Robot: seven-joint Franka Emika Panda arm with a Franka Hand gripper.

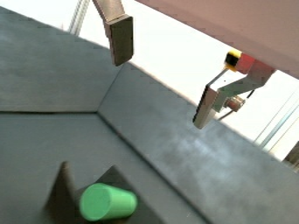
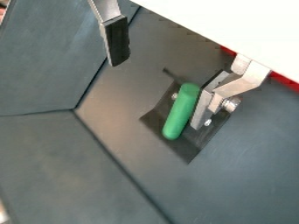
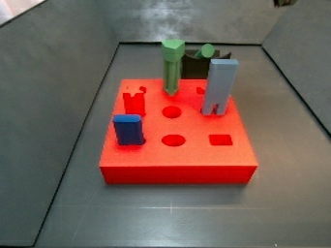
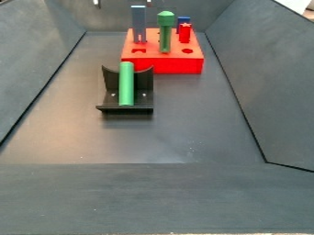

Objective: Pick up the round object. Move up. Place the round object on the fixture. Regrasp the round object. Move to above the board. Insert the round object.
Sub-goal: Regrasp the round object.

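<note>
The green round peg (image 4: 125, 83) lies on the dark fixture (image 4: 127, 107), left of centre in a side view. The gripper (image 2: 166, 59) hangs above it, jaws apart and empty; in a wrist view the peg lies near one finger (image 2: 218, 98).

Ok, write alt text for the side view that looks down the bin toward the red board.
A smooth green round peg lies on the dark fixture on the grey floor, with no gripper in view. Behind it, the red board holds a grey-blue peg, a green peg and a small blue piece.
</note>
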